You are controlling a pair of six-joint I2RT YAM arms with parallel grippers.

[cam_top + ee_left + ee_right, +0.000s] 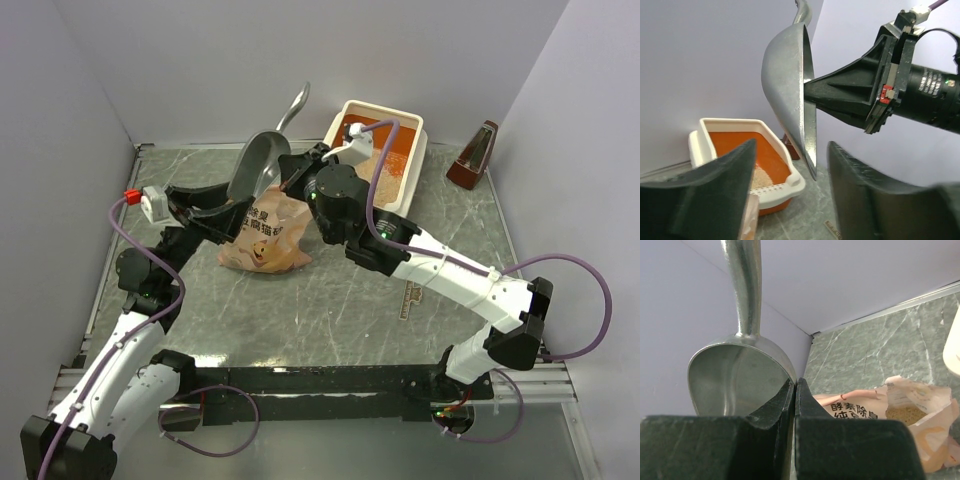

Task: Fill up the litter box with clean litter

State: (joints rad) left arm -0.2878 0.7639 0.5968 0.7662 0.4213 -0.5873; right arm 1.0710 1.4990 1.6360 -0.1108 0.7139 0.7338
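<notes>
In the top view the right arm [345, 205] hides the near left corner of the litter box [417, 150]. Left of the litter box, the scoop [255, 165] covers the upper edge of the bag [265, 250].

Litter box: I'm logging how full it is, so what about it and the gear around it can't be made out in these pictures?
- Litter box, top view: right arm and cable cover its left part, hiding some clean litter.
- Left wrist view: the left hand hides its near corner with one finger.
- Scoop, right wrist view: handle cut off by the top edge.
</notes>
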